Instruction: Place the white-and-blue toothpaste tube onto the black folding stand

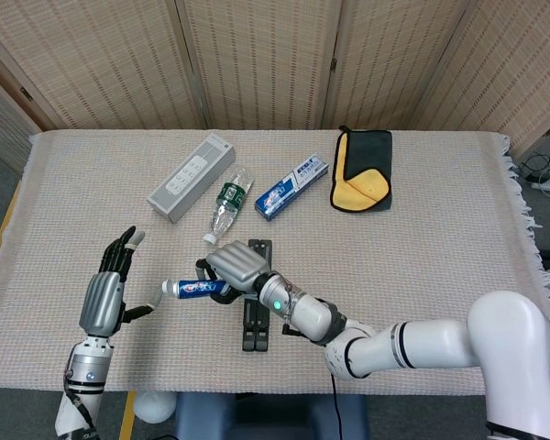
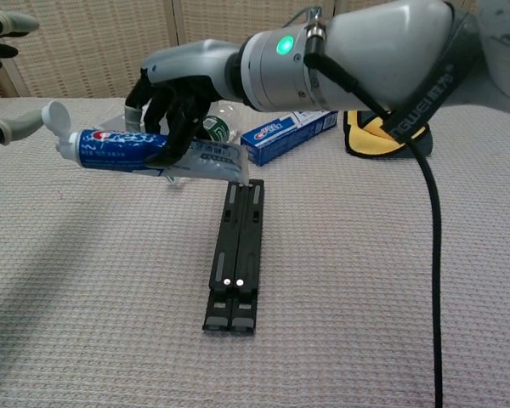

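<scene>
Toothpaste tube (image 2: pixel 144 150) clamped mid-body in right hand (image 2: pixel 180 89), left of folding stand (image 2: pixel 236 253); likely light, squashy, stiffest near cap. Left hand (image 1: pixel 104 301) spread, empty.

Head view looks steeply down from above the table's (image 1: pixel 458 229) near edge, showing its whole top. Chest view sits low and close, facing the far edge. Both share the black folding stand (image 1: pixel 255 312) (image 2: pixel 236 255).

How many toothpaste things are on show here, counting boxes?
2: a white-and-blue toothpaste tube held by the right hand above the table, and a boxed toothpaste lying beside the water bottle. None looks hidden.
</scene>
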Controlling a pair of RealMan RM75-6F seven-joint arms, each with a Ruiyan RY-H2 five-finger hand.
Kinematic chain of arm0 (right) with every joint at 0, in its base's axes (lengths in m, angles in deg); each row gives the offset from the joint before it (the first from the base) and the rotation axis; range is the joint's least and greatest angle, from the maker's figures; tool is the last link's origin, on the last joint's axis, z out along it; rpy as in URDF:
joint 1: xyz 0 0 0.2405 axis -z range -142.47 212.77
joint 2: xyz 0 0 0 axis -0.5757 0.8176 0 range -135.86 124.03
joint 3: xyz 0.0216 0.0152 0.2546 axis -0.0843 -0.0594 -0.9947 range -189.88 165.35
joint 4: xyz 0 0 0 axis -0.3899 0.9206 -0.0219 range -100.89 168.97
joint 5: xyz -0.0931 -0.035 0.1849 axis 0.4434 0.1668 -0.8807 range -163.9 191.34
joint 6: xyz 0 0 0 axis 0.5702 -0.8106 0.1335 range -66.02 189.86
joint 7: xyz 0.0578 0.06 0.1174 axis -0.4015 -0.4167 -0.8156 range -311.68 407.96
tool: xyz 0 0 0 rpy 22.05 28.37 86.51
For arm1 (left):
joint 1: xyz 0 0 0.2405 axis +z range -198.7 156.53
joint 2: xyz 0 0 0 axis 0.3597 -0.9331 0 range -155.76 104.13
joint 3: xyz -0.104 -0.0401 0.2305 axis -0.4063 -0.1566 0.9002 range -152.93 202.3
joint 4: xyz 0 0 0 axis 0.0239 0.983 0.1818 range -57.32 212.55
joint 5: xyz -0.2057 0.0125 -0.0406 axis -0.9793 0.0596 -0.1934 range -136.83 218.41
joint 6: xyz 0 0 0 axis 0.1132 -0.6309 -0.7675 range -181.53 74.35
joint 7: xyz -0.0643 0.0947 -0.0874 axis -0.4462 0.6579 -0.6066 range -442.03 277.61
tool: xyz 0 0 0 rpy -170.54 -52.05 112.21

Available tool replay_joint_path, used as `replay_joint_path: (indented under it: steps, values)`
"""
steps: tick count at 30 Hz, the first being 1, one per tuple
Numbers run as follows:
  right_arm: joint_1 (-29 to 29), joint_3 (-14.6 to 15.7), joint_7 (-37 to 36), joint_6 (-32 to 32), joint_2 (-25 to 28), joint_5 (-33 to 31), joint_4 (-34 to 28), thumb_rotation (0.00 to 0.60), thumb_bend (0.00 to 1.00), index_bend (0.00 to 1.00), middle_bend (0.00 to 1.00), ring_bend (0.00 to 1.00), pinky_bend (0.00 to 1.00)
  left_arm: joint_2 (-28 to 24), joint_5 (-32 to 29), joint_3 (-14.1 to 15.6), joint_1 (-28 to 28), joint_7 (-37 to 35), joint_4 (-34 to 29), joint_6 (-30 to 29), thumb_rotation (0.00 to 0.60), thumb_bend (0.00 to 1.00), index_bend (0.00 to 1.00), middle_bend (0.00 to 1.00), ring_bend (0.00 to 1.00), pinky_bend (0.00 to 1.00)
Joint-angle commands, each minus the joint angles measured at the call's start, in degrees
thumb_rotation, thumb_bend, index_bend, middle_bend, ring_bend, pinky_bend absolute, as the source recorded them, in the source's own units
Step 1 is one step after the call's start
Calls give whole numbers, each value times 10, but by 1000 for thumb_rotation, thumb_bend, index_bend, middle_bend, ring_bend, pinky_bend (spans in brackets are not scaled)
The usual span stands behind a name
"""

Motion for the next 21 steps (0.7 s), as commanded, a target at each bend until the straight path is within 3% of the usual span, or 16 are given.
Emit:
replay_joint_path:
  steps: [1, 14, 17, 21]
  values:
    - [0, 0, 0, 0, 0, 1, 0, 600, 805, 865, 727, 772, 664, -1, 0, 0, 0, 1, 0, 0, 600, 376, 0, 0, 0, 0]
    - [36, 27, 8, -18, 60, 36, -50, 600, 805, 866, 727, 773, 664, -28, -16, -13, -7, -27, 27, 22, 600, 376, 0, 0, 0, 0]
    - [64, 70, 26, -25, 101, 47, -67, 600, 805, 865, 727, 785, 664, -53, -21, -14, -9, -27, 67, 36, 600, 376, 0, 0, 0, 0]
    - [98, 105, 25, -31, 127, 71, -74, 600, 805, 865, 714, 768, 656, -74, -21, -5, -5, -33, 101, 46, 600, 375, 0, 0, 0, 0]
